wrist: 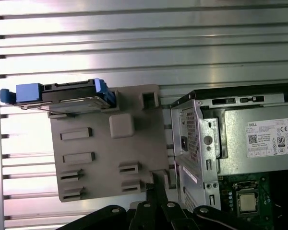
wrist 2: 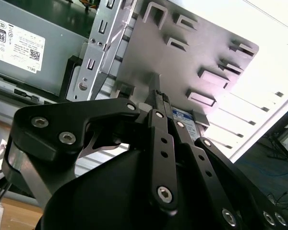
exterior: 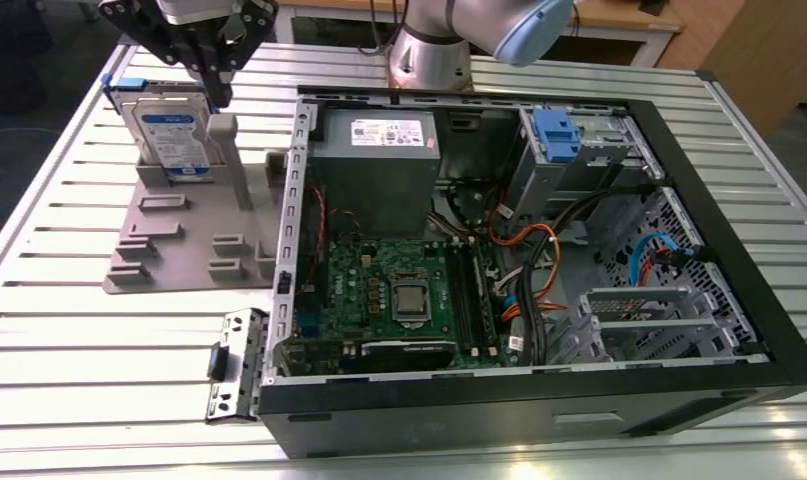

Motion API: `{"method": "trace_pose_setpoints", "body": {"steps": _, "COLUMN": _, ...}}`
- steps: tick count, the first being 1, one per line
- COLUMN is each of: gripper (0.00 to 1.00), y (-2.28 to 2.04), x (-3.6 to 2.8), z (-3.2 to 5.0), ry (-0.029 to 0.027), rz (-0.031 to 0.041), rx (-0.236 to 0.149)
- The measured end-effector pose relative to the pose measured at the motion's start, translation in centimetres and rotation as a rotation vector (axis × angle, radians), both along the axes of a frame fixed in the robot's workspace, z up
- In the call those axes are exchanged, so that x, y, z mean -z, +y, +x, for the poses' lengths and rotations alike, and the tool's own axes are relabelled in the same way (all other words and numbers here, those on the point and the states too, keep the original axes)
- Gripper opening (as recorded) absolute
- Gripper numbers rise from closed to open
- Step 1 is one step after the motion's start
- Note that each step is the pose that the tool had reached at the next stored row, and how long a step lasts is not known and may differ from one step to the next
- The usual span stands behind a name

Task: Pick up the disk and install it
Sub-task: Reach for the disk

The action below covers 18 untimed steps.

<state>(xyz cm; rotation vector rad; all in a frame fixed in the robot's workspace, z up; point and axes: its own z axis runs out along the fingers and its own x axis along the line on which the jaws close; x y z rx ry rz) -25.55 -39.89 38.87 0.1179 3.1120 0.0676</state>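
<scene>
nearest in the exterior view, the open case (exterior: 537, 412) is lying on the table (exterior: 56, 360). beyond it, toward the exterior view's left, the grey holder (exterior: 163, 240) is propping the disk (exterior: 174, 135) upright at its far end. farther back, the gripper (exterior: 220, 92) is hovering just above and beside the disk, jaws looking together, gripping nothing. by my judgement the pick is only starting; it is calling for jaws parted and centred over the disk's top edge.

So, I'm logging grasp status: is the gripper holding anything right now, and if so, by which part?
Nothing is held. The gripper hangs shut and empty close to the disk, which stands upright in its grey holder on the table, ungrasped.
</scene>
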Motion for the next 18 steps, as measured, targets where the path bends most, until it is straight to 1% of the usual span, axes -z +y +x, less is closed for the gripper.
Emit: {"method": "trace_pose_setpoints", "body": {"steps": 18, "gripper": 0.1, "y": 0.0, "x": 0.13, "z": -2.4, "ry": 0.0, "rz": 0.0, "rx": 0.0}}
